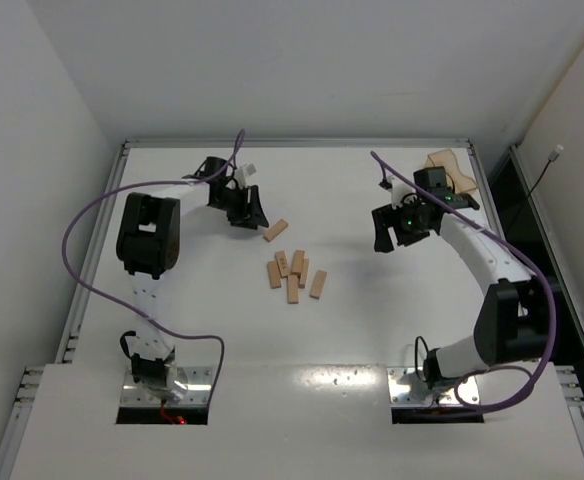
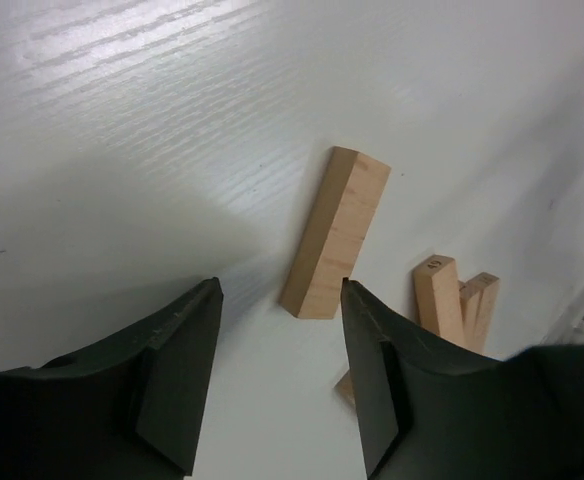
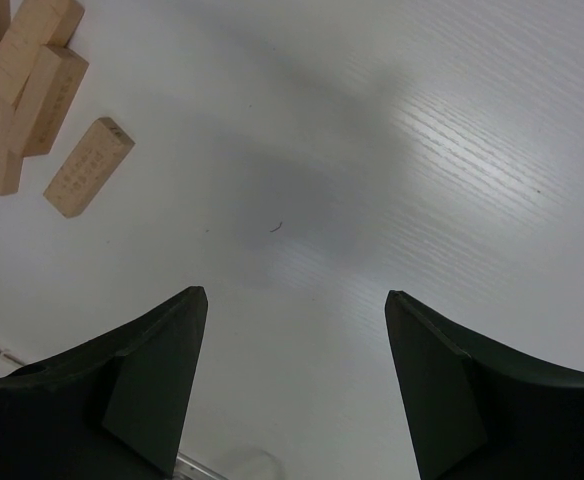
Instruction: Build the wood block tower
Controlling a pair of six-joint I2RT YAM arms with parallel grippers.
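Note:
Several light tan wood blocks lie flat and loose on the white table (image 1: 372,320). One single block (image 1: 275,230) (image 2: 335,232) lies apart from a cluster (image 1: 294,274) just nearer the arms. My left gripper (image 1: 250,216) (image 2: 280,285) is open and holds nothing. Its tips hover just short of the single block's near end. My right gripper (image 1: 383,238) (image 3: 295,292) hangs open and empty over bare table to the right of the cluster. Some of the cluster's blocks (image 3: 32,90) show at the upper left of the right wrist view. No tower shows in these views.
A translucent orange-tan tray (image 1: 450,166) sits at the table's far right corner, behind the right arm. Purple cables loop above both arms. White walls close in the table's left side and back.

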